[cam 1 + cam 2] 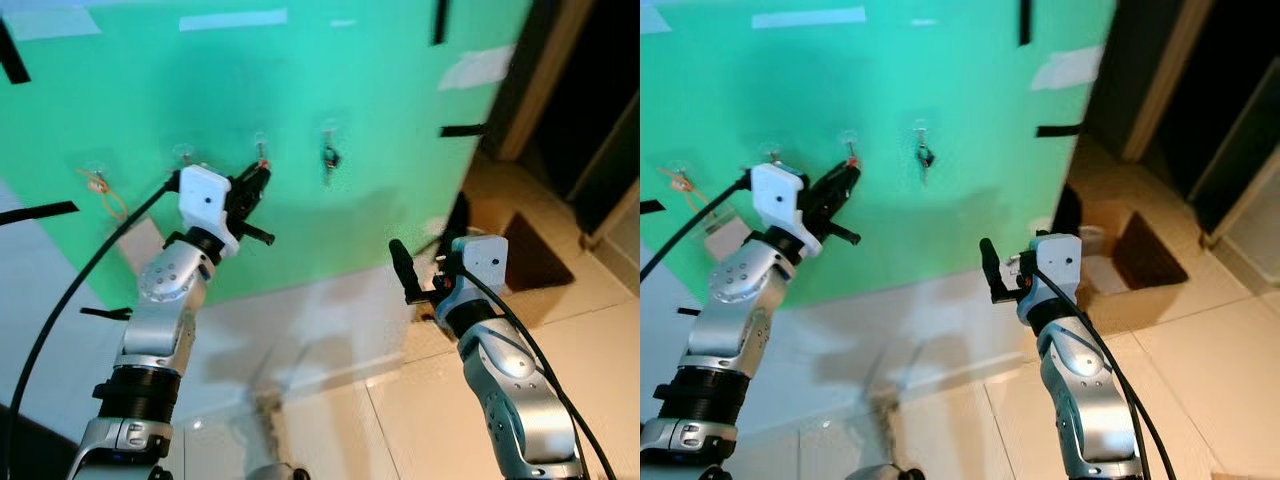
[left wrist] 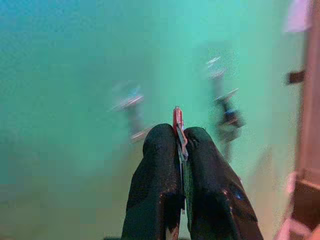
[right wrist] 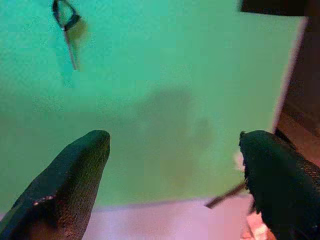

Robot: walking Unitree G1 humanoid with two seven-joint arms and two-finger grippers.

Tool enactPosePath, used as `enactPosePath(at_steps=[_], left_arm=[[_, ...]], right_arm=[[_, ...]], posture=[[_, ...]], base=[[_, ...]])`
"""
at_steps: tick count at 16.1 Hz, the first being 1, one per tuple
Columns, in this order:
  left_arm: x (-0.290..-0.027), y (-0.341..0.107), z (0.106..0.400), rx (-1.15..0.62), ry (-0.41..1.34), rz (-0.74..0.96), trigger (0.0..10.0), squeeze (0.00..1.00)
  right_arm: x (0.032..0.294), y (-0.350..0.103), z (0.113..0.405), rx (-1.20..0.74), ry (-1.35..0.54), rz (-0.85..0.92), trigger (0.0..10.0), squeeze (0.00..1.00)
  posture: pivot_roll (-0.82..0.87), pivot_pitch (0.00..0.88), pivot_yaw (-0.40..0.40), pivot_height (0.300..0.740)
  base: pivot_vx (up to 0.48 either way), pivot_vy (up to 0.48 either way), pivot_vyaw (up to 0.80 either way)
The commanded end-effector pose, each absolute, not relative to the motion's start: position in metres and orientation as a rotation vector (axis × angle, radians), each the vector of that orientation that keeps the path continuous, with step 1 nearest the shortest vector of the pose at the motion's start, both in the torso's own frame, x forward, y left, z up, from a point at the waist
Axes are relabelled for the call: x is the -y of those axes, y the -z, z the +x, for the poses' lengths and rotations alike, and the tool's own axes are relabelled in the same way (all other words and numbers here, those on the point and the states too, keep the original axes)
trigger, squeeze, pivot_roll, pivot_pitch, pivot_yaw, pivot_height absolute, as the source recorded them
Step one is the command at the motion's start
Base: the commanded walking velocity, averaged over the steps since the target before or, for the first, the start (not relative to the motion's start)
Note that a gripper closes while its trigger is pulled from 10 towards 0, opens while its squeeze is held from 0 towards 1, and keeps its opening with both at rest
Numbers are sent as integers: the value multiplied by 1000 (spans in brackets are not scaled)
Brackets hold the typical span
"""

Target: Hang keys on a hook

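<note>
Green wall (image 1: 300,120) filled the upper part of the left eye frame, with pale floor tiles (image 1: 420,410) below and a dark doorway at the upper right. Along the wall ran a row of small clear hooks. One at centre top already carried a dark key (image 1: 329,157), and one at the far left carried an orange band (image 1: 100,187). The left gripper (image 1: 257,180) reached up left of centre, its tip right at a bare hook (image 1: 261,141). The right gripper (image 1: 400,262) hung lower, right of centre, well apart from the wall.

From the right eye the same row sat further left in the frame. The left gripper's tip showed a speck of red just under the bare hook. The right gripper held nothing.

Looking along the left wrist, the two black fingers (image 2: 157,170) were pressed together at lower centre, pinching a thin red key (image 2: 177,125) that stuck out past their tips. Ahead of it, blurred, stood the bare hook at left of centre, with the dark key right of centre. Whether the red key touched the hook could not be told through the blur.

Looking along the right wrist, the fingers (image 3: 80,170) stood wide apart at the lower corners, with green wall between them and the dark key at the upper left.

By the look of it, the key was gripped and brought to the hook but not yet hung. Slipping it on and letting go remained.
</note>
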State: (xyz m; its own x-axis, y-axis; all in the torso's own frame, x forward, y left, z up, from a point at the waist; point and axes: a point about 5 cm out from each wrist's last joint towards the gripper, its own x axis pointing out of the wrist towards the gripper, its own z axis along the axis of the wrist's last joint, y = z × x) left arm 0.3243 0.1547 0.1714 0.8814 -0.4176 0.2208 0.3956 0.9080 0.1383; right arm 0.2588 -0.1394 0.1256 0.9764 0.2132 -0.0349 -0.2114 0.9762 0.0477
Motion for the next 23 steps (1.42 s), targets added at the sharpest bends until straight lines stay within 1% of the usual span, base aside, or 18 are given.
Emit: enactPosePath(at_steps=[1, 5, 8, 10, 11, 13, 14, 15, 17, 20, 23], left_arm=[[-154, -180, 324, 291, 432, 91, 10000, 0], [-155, -183, 316, 294, 460, 41, 10000, 0], [-170, -189, 318, 283, 431, 15, 10000, 0], [-182, -190, 317, 230, 441, 44, 10000, 0], [-192, -185, 315, 163, 442, 106, 10000, 0], [-206, -185, 312, 110, 429, 165, 10000, 0], [-216, -189, 310, 105, 409, 180, 10000, 0], [-218, -192, 310, 106, 405, 177, 10000, 0], [-217, -196, 311, 122, 422, 148, 10000, 0], [-197, -203, 318, 157, 474, 35, 10000, 0], [-190, -205, 329, 152, 512, -32, 10000, 0]], right_arm=[[141, -128, 258, -28, -218, 47, 10000, 0], [139, -129, 259, -21, -248, 43, 10000, 0], [135, -129, 259, -20, -276, 42, 10000, 0], [132, -128, 259, -33, -304, 20, 10000, 0], [130, -126, 259, -36, -320, 10, 10000, 0], [127, -126, 260, -35, -337, 13, 10000, 0], [123, -126, 260, -35, -351, 15, 10000, 0], [121, -126, 260, -34, -360, 17, 10000, 0], [117, -127, 261, -30, -374, 22, 10000, 0], [113, -131, 262, -5, -401, 21, 10000, 0], [112, -133, 264, 7, -403, 20, 10000, 0]], posture=[[-67, 0, 54, 740], [-58, 0, 44, 740], [-46, 0, 37, 740], [-39, 0, 31, 740], [-22, 0, 18, 740], [-14, 0, 12, 740], [6, 0, 3, 740], [9, 0, 2, 740], [10, 0, 4, 740], [3, 0, 12, 740], [0, 0, 23, 740]], base=[[0, 0, 0], [0, 0, 0], [0, 0, 0], [0, 0, 0], [0, 0, 0], [0, 0, 0], [0, 0, 0], [0, 0, 0], [0, 0, 0], [0, 0, 0], [0, 0, 0]])
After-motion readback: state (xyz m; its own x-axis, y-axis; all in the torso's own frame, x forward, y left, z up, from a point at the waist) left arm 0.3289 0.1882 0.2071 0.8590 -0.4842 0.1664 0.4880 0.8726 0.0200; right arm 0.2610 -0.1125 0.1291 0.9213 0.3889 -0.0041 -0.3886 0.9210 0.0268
